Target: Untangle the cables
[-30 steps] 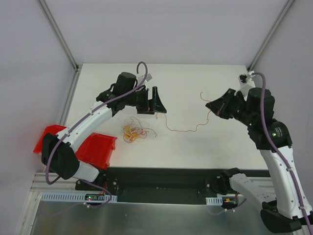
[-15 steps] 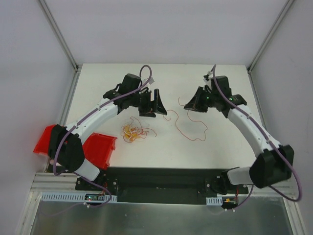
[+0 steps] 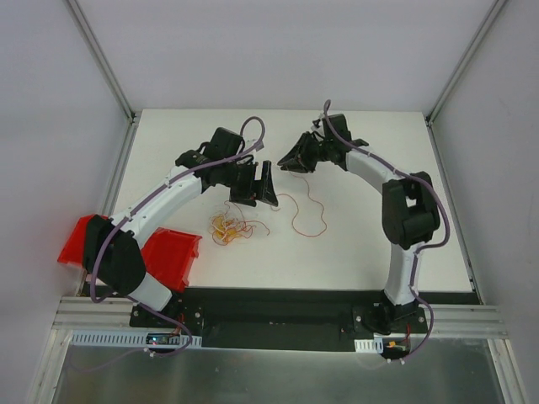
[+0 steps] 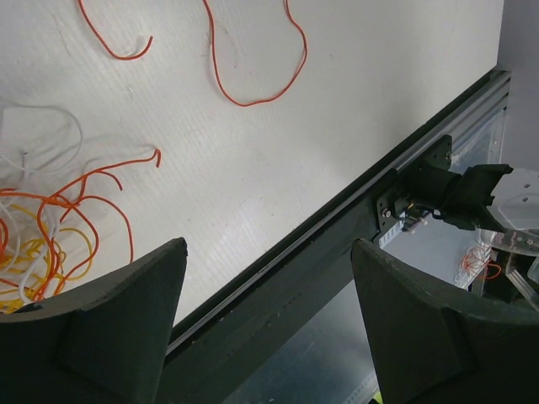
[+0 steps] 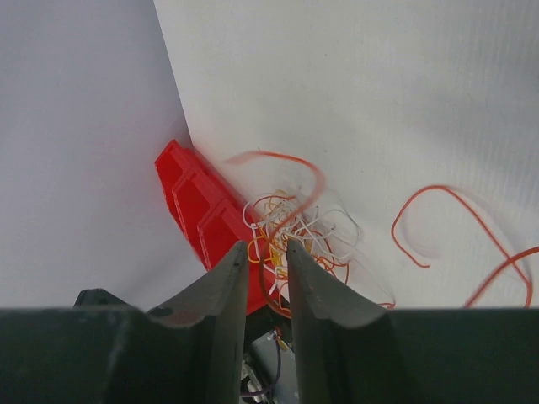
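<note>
The cables' tangle point(image 3: 229, 227) of red, orange-yellow and whitish strands lies left of centre. It shows in the left wrist view as the tangle point(image 4: 50, 236) and in the right wrist view as the tangle point(image 5: 295, 231). One long red cable point(image 3: 307, 210) curls apart from it, right of the left gripper point(image 3: 255, 195). That gripper point(image 4: 268, 246) is open and empty above the middle of the table. My right gripper point(image 3: 284, 164) hovers at the back centre. Its jaws point(image 5: 265, 246) stand a narrow gap apart, and a blurred red strand point(image 5: 295, 164) runs loosely through the gap.
Two red bins point(image 3: 168, 252) sit at the table's near left edge, seen also as a red bin point(image 5: 198, 210) beyond the tangle. A black rail point(image 4: 320, 244) borders the near edge. White walls enclose the table on the left, back and right.
The right arm swung left across the table with the red cable, which went from stretched out to a loose curl. Its jaws have parted slightly. The left gripper narrowed a little.
</note>
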Tool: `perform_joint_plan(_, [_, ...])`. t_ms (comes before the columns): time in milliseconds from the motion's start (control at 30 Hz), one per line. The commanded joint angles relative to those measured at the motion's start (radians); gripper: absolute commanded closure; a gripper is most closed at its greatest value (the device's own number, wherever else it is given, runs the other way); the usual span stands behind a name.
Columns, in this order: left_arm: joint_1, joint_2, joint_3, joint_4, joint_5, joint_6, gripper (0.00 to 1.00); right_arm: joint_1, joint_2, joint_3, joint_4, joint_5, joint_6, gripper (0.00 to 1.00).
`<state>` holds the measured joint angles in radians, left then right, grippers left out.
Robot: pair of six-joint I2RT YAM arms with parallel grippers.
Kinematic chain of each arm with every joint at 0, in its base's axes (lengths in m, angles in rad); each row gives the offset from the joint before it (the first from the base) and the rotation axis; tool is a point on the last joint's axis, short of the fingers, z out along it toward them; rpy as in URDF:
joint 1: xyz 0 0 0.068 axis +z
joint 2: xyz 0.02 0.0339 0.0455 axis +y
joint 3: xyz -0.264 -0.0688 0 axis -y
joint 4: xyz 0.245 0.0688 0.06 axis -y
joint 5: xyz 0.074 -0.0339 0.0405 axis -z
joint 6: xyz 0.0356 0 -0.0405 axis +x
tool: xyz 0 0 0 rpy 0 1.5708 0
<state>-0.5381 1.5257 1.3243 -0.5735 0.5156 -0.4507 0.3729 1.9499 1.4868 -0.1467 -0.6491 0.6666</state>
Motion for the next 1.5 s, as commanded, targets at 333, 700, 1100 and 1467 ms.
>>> perform_joint_plan(333, [-0.045, 0.131, 0.131, -0.049, -0.097, -0.013, 0.16, -0.129, -0.395, -0.153, -0.554, 0.071, -0.427, 0.2])
perform_joint_plan(700, [-0.068, 0.568, 0.53, -0.209, -0.373, 0.003, 0.1, -0.176, -1.071, -0.562, -0.747, 0.077, -0.456, 0.19])
perform_joint_plan(1100, [-0.082, 0.804, 0.742, -0.284, -0.473, 0.441, 0.13, -0.218, -1.198, -0.484, -0.984, 0.138, -0.591, 0.18])
perform_joint_plan(1467, [-0.141, 0.855, 0.725, -0.267, -0.465, 0.411, 0.39, -0.218, -1.152, -0.453, -0.99, 0.152, -0.605, 0.18])
